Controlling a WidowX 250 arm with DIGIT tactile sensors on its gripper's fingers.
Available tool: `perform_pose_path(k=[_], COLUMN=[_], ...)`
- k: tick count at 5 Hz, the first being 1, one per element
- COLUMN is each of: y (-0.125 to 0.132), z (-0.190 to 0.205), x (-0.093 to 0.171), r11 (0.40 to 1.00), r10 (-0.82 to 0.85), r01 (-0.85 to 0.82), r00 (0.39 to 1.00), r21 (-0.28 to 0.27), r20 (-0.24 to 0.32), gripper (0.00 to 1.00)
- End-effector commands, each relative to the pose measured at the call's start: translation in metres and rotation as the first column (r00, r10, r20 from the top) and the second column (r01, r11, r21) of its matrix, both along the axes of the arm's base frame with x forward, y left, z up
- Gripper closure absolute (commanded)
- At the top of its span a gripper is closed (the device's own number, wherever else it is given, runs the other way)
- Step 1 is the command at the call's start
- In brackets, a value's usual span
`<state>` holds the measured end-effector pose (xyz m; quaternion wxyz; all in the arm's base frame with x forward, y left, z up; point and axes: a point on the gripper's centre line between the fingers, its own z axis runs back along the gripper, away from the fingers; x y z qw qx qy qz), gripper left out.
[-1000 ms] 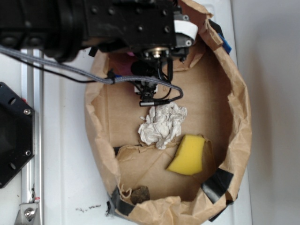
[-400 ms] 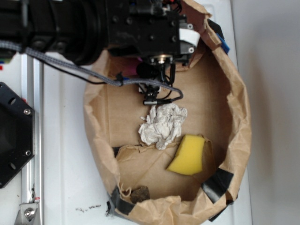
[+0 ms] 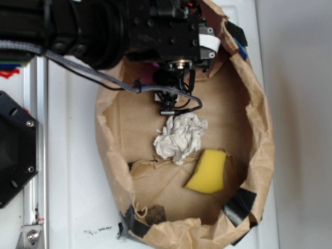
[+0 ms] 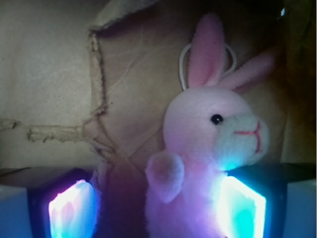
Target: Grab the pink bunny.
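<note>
The pink bunny (image 4: 208, 148) fills the wrist view, a fluffy plush with two long ears, lying on the brown paper floor. Its body sits between my gripper's (image 4: 156, 210) two glowing pads. It touches the right pad (image 4: 242, 208), and a dark gap separates it from the left pad (image 4: 72, 210), so the gripper is open around it. In the exterior view only a pink sliver of the bunny (image 3: 149, 73) shows at the bag's far left. The black arm (image 3: 155, 31) covers the rest of the bunny and the fingers.
All of this lies inside a brown paper bag (image 3: 259, 124) with tall crumpled walls on a white table. A white crumpled paper ball (image 3: 180, 137) and a yellow sponge wedge (image 3: 208, 171) lie mid-bag, and a small dark lump (image 3: 154, 213) sits at the near rim. A black base plate (image 3: 13, 150) stands at left.
The arm has moved slightly lower into the bag. The bag's far-right rim has moved a little. Paper ball and sponge stay put.
</note>
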<state>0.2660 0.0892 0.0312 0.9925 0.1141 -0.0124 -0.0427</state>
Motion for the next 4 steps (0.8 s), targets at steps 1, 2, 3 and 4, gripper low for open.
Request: perform_pose_path(k=[1,2,3,4], y=[0.0037,0.0005,0.0036,0.0021], z=[0.0025,-0.0021,-0.0033,-0.0024], x=[0.0093,0.0056,0.0059,0.0060], r11=[1.000,1.000,1.000,1.000], r10=[-0.006,0.004,0.016,0.006], r01=[0.006,-0.004,-0.016,-0.007], r00=[0.999,0.999,0.999,0.999], r21=[0.005,0.005,0.003,0.008], r20=[0.031,0.032,0.034,0.036], gripper=[0.00,0.56,1.00,1.00])
